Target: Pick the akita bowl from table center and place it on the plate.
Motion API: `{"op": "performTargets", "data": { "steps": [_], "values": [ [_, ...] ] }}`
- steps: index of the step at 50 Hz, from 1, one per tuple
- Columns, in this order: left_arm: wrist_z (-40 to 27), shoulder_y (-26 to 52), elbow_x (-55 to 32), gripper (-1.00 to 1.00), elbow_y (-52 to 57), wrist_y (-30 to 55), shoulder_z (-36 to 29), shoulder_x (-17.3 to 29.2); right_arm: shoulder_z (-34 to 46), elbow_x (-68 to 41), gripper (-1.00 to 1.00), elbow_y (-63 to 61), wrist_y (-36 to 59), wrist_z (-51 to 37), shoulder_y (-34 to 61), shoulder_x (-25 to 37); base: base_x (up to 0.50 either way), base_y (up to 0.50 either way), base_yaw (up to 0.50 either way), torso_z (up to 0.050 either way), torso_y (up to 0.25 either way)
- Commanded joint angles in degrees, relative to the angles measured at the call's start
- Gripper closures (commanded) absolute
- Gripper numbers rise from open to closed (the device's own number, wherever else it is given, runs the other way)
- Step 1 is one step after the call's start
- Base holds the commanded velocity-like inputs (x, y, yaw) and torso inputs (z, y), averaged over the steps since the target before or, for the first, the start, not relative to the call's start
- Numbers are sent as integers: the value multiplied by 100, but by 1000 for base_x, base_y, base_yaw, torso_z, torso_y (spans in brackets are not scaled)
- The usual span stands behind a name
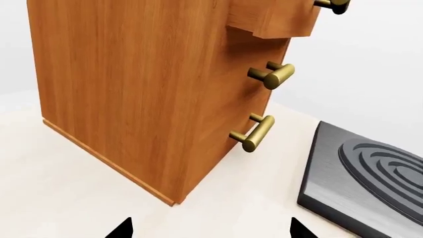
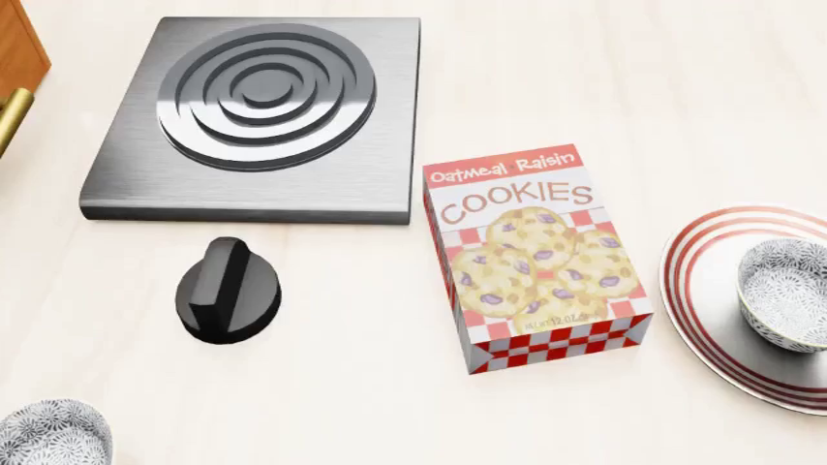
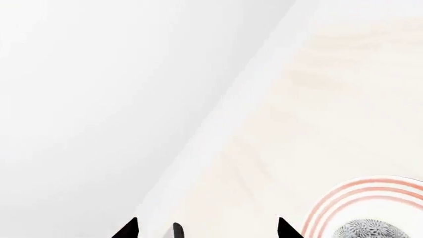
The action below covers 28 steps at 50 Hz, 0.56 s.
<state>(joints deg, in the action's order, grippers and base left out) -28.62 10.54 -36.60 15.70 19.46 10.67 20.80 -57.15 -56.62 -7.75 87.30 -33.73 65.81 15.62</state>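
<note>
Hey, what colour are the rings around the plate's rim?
Red concentric rings on the white plate, clearest in the head view.

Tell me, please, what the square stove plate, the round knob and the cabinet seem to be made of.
The stove plate looks like brushed metal: grey, with fine streaks and soft reflections. The knob looks like black plastic, glossy, with a clear sheen; this is uncertain. The cabinet looks like varnished wood: orange-brown with visible grain. Its handles look like brass, golden and shiny.
</note>
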Motion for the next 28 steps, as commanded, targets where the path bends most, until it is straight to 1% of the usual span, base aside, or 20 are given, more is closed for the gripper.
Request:
{"op": "performTargets", "data": {
  "steps": [1,3,12,16,19,25,28],
  "values": [
    [204,-82,24,-100,-86,-296,61,-133,99,-1493,-100,-205,174,-1006,-116,-63,0,0,0,0,0],
    [202,-76,22,-100,-94,-298,62,-130,128,-1673,-100,-226,163,-1120,-116,-51,0,0,0,0,0],
    [202,-51,34,-100,-127,-309,28,-131,457,-1935,-100,-573,18,-1089,-329,17,0,0,0,0,0],
    [200,-60,34,-100,-100,-311,8,-132,726,-1812,-100,-873,-146,-820,-572,81,0,0,0,0,0],
    [202,-64,34,-100,-95,-310,-7,-130,756,-1898,-100,-916,-143,-883,-570,77,0,0,0,0,0],
    [198,-77,-6,-100,-44,-309,16,-108,1381,-1374,-100,-1563,-609,-221,-1053,235,0,0,0,0,0],
    [203,-82,-13,-100,-37,-311,7,-106,1661,-1257,-100,-1883,-703,-64,-1155,306,0,0,0,0,0]
  ]
}}
